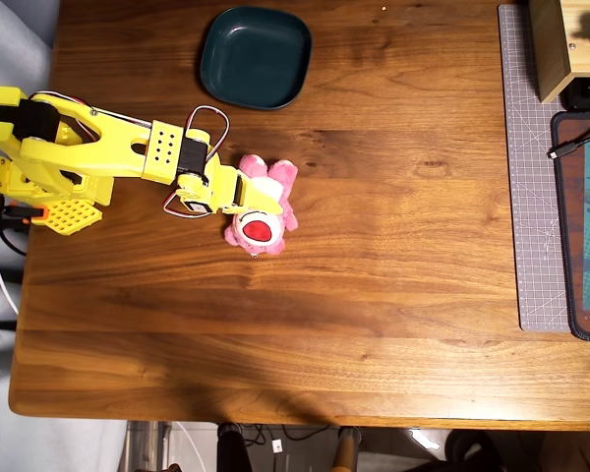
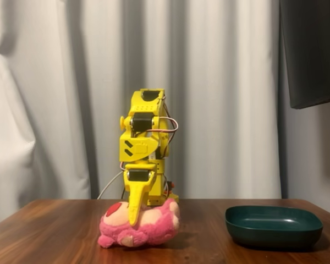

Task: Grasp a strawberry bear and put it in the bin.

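Note:
The strawberry bear (image 1: 272,180) lies on its back on the wooden table, red nose up. In the fixed view the strawberry bear (image 2: 154,226) rests flat with its head to the left. My yellow gripper (image 1: 253,200) is down on the bear, between its head and body. One yellow finger (image 2: 133,212) presses into the plush at the neck; the other is hidden behind. The jaws look spread over the bear, which still rests on the table. The bin (image 1: 255,57), a dark teal dish, is empty at the table's far side. In the fixed view the bin (image 2: 273,224) is to the right.
The arm's yellow base (image 1: 39,167) is clamped at the table's left edge, with cables hanging off. A grey cutting mat (image 1: 531,167), a dark mat and a light wooden box (image 1: 560,44) occupy the right side.

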Motion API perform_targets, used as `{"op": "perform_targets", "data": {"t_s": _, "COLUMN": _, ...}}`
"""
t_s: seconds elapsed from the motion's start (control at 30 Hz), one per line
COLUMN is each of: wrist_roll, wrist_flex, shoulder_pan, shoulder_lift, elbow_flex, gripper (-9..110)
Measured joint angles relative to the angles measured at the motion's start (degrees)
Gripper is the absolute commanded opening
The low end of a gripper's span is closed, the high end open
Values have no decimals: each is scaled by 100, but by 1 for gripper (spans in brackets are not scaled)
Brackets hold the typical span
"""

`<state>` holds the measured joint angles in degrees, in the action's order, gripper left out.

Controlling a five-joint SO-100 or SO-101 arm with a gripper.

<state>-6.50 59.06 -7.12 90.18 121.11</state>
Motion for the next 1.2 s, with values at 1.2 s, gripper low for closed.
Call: {"op": "perform_targets", "data": {"t_s": 1.2, "wrist_roll": 281, "wrist_flex": 2531, "shoulder_pan": 2760, "shoulder_lift": 132, "elbow_flex": -5054, "gripper": 0}}
